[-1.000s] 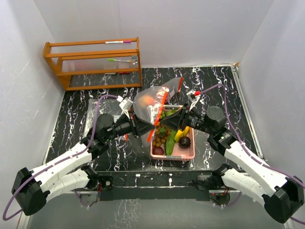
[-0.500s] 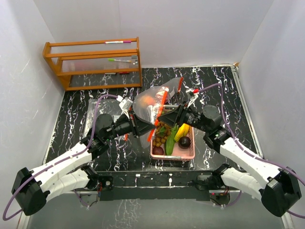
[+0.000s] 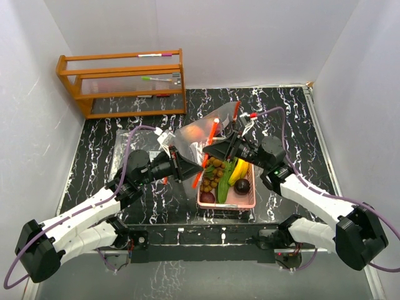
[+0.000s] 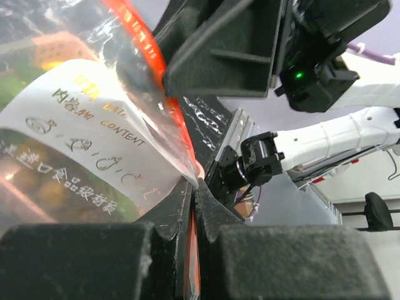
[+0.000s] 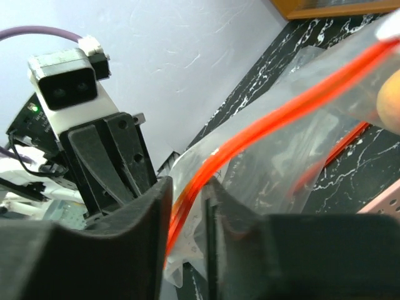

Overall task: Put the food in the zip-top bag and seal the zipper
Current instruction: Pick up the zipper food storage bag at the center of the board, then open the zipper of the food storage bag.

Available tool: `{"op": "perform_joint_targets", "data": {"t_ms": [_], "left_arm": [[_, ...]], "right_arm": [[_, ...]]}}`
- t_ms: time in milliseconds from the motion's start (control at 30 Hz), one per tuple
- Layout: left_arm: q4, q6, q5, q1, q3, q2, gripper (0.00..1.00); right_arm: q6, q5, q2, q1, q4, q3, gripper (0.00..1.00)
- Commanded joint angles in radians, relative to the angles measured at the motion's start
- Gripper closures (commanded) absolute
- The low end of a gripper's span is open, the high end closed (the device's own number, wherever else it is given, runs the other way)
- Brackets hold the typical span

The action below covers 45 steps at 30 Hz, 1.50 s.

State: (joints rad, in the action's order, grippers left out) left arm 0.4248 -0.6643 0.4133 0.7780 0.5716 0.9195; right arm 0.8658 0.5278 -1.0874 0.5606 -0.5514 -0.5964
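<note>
The clear zip-top bag (image 3: 190, 139) with a red zipper (image 3: 213, 132) hangs between both grippers, above the pink basket (image 3: 248, 201). An orange fruit (image 3: 194, 129) shows inside the bag. My left gripper (image 3: 199, 164) is shut on the zipper's lower end (image 4: 192, 250). My right gripper (image 3: 217, 145) is closing around the zipper strip (image 5: 281, 112) further up, with bag plastic between its jaws. Longans (image 3: 212, 175), cucumbers (image 3: 225, 181), a banana (image 3: 239, 170) and dark purple fruits (image 3: 242, 185) lie in the basket.
A wooden rack (image 3: 125, 81) with markers stands at the back left. A flat clear sheet (image 3: 122, 153) lies on the black marbled table beside the left arm. White walls close in on three sides.
My right gripper has moved left and up along the zipper, towards the far end of the bag. The bag has tilted and stretched. The left gripper has kept its hold.
</note>
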Motion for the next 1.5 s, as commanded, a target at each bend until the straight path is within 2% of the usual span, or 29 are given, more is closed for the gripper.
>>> {"op": "perform_joint_targets", "data": {"t_ms": [0,67,133,200,233,267,300,400,533,667,933,1200,1367,1467], "left_arm": [[-0.108,0.06,0.002,-0.001,0.031,-0.015,1.0],[-0.196,0.1,-0.028,0.0,0.059,-0.016,1.0],[-0.294,0.145,-0.074,-0.001,0.093,-0.011,0.98],[-0.396,0.19,-0.128,-0.002,0.131,0.001,0.65],[-0.438,0.21,-0.157,-0.001,0.15,0.008,0.56],[-0.473,0.231,-0.176,-0.001,0.168,0.013,0.13],[-0.497,0.252,-0.193,-0.001,0.186,0.017,0.04],[-0.539,0.288,-0.234,-0.001,0.232,0.01,0.03],[-0.518,0.303,-0.255,-0.001,0.266,0.019,0.03],[-0.486,0.325,-0.308,0.019,0.3,0.094,0.03],[-0.484,0.449,-0.495,0.166,0.424,0.261,0.03],[-0.476,0.538,-0.744,0.341,0.477,0.321,0.03],[-0.449,0.608,-1.006,0.437,0.506,0.416,0.03],[-0.401,0.634,-1.106,0.455,0.493,0.444,0.03]], "right_arm": [[-0.015,0.013,0.0,-0.004,-0.018,-0.088,0.83],[-0.016,0.006,0.003,-0.005,0.041,-0.113,0.9],[-0.068,-0.013,0.015,-0.005,0.121,-0.144,0.91],[-0.111,-0.039,0.031,-0.004,0.226,-0.181,0.92],[-0.129,-0.059,0.041,-0.004,0.274,-0.196,0.92],[-0.144,-0.082,0.05,-0.005,0.323,-0.21,0.92],[-0.161,-0.112,0.063,-0.004,0.366,-0.221,0.92],[-0.196,-0.193,0.091,-0.003,0.499,-0.252,0.92],[-0.212,-0.284,0.096,0.004,0.641,-0.29,0.92],[-0.208,-0.334,0.091,0.014,0.692,-0.296,0.92],[-0.219,-0.409,0.079,0.019,0.731,-0.321,0.92],[-0.22,-0.422,0.038,0.018,0.757,-0.353,0.92],[-0.213,-0.427,0.039,0.018,0.754,-0.351,0.92],[-0.215,-0.425,0.042,0.018,0.757,-0.353,0.93]]}}
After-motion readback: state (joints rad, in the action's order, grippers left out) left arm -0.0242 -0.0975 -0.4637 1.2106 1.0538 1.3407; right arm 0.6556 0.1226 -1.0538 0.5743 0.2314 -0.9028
